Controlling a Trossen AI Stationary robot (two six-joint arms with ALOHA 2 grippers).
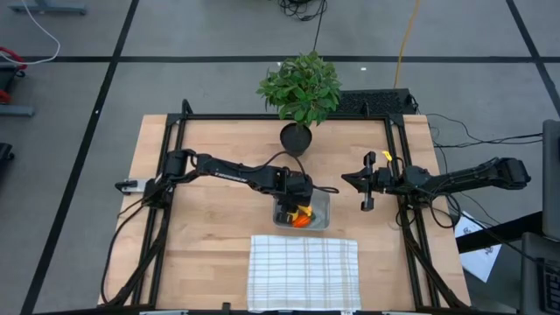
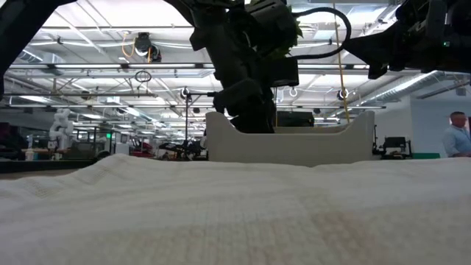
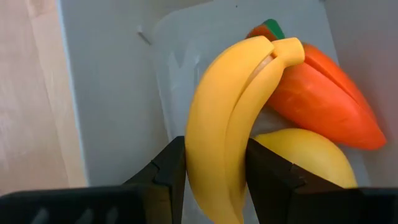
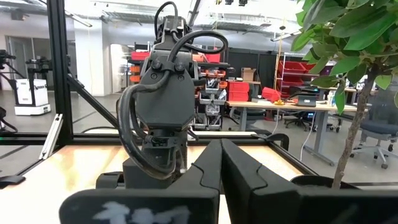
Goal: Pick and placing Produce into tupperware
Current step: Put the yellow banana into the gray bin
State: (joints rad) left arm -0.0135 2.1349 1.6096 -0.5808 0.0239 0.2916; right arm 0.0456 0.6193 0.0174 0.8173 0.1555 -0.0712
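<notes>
The clear tupperware [image 1: 317, 203] stands on the table just beyond the checked cloth. Inside it lie an orange pepper [image 3: 323, 93] with a green top and a yellow lemon [image 3: 305, 155]. My left gripper [image 3: 214, 168] reaches down into the container, shut on the yellow banana [image 3: 230, 124], which leans over the pepper and lemon. In the low view the container wall [image 2: 294, 143] shows behind the cloth. My right gripper [image 1: 367, 184] hovers shut at the table's right, off the table, holding nothing. My left gripper pinches the banana's lower half [image 3: 214, 180] between its two fingers [image 3: 168, 171], one on each long side. The fingers come from above, slanting down, across the banana. Its stem end [image 3: 283, 50] rests against the pepper inside the tupperware.
A white checked cloth [image 1: 304, 271] lies at the table's near edge, next to the container. A potted green plant [image 1: 299, 92] stands at the far edge. A black frame runs round the tabletop.
</notes>
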